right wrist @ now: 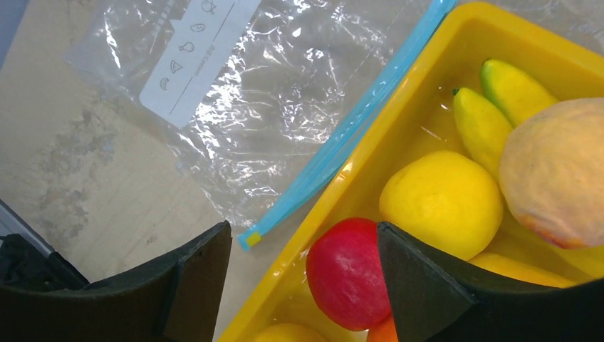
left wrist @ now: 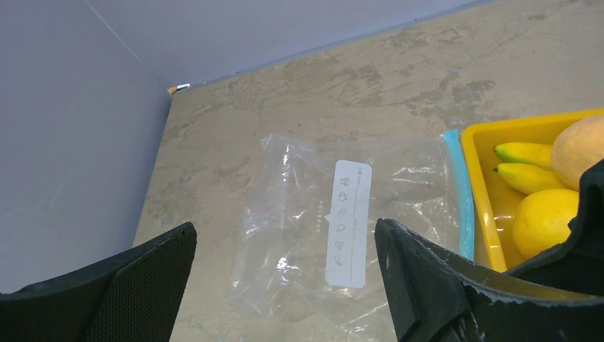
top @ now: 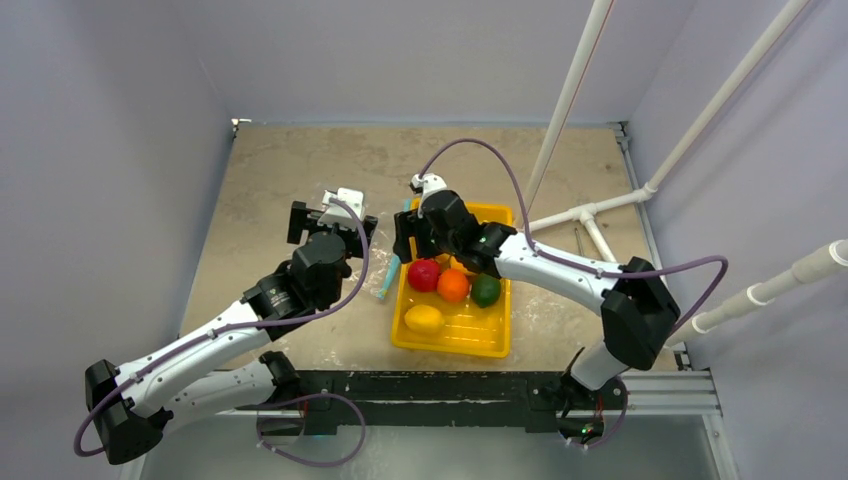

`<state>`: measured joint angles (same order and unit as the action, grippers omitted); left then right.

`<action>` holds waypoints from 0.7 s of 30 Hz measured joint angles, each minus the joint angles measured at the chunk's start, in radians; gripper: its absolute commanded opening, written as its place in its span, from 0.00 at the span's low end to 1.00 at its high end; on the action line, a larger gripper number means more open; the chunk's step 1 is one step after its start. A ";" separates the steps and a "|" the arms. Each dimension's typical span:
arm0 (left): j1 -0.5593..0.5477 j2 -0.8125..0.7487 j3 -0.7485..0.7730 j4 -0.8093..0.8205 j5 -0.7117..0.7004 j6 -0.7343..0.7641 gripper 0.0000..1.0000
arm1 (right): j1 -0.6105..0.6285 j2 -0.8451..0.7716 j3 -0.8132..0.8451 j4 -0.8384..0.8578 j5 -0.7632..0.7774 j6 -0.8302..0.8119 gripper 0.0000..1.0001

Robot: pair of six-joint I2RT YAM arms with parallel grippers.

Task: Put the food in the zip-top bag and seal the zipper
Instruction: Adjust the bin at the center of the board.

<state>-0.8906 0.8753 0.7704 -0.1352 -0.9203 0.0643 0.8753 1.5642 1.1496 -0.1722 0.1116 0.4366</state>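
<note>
Jaws left and right wide open, empty, over bag (left wrist: 299,214) and tray (right wrist: 399,135).
Likely floppy, slick film: best pinched by zipper (right wrist: 331,135); fruit (right wrist: 349,274) glossy, light.

I see pale lavender walls (top: 110,150) boxing in a mottled beige stone-look tabletop (top: 290,170); white plastic pipes (top: 720,100) slant across its right side, light soft and even.
</note>
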 measured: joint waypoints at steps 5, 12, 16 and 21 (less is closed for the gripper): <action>0.000 0.000 0.000 -0.002 -0.001 0.000 0.94 | 0.021 0.029 0.002 -0.015 0.000 0.035 0.71; 0.000 -0.007 0.000 -0.004 -0.001 -0.001 0.94 | 0.068 0.120 0.052 -0.054 0.028 0.092 0.64; 0.000 -0.013 0.003 -0.008 -0.001 -0.002 0.94 | 0.077 0.166 0.070 -0.068 0.057 0.126 0.62; 0.000 -0.018 0.004 -0.008 -0.001 -0.004 0.94 | 0.077 0.190 0.085 -0.100 0.105 0.167 0.57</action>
<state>-0.8906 0.8577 0.7746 -0.1436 -0.9211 0.0605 0.9520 1.7542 1.2350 -0.2726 0.2169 0.6037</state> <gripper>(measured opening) 0.944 0.602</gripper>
